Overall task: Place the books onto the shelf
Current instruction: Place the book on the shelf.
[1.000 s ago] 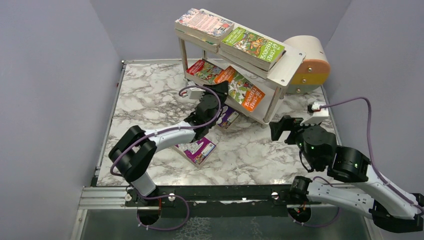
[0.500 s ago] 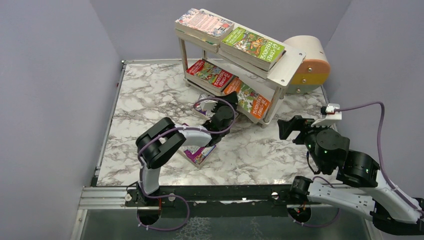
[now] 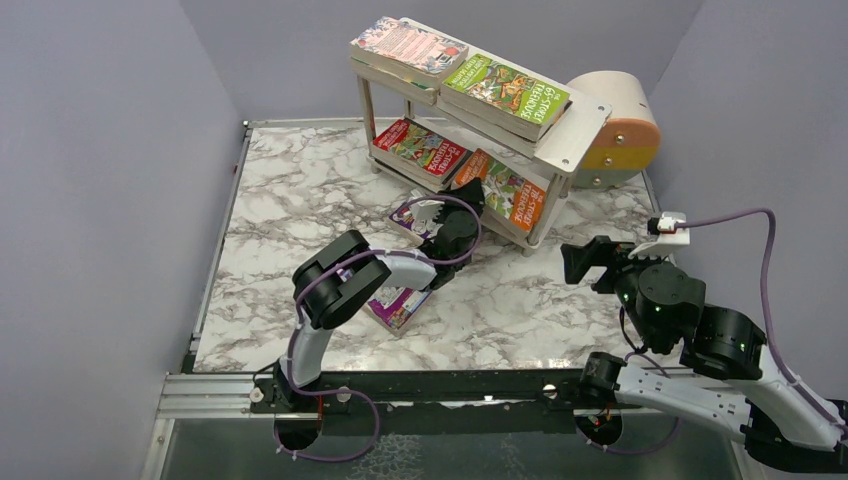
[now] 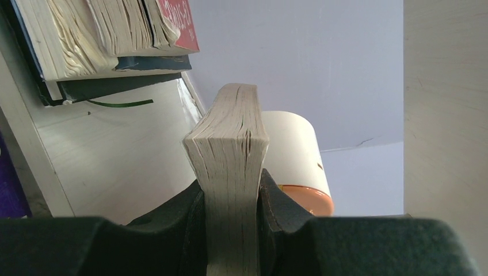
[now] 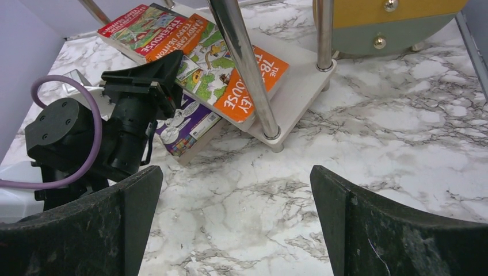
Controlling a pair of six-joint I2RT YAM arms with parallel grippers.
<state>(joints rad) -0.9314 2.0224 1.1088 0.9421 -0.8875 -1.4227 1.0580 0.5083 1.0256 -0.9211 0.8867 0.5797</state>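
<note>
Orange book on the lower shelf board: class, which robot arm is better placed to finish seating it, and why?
Left. The left gripper is shut on the orange book at the lower board of the shelf; the right gripper hangs open and empty, apart from it.

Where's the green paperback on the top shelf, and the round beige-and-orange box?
green paperback (image 3: 507, 92), top external view, middle of cover.
round beige-and-orange box (image 3: 612, 100), top external view, beige curved wall.
</note>
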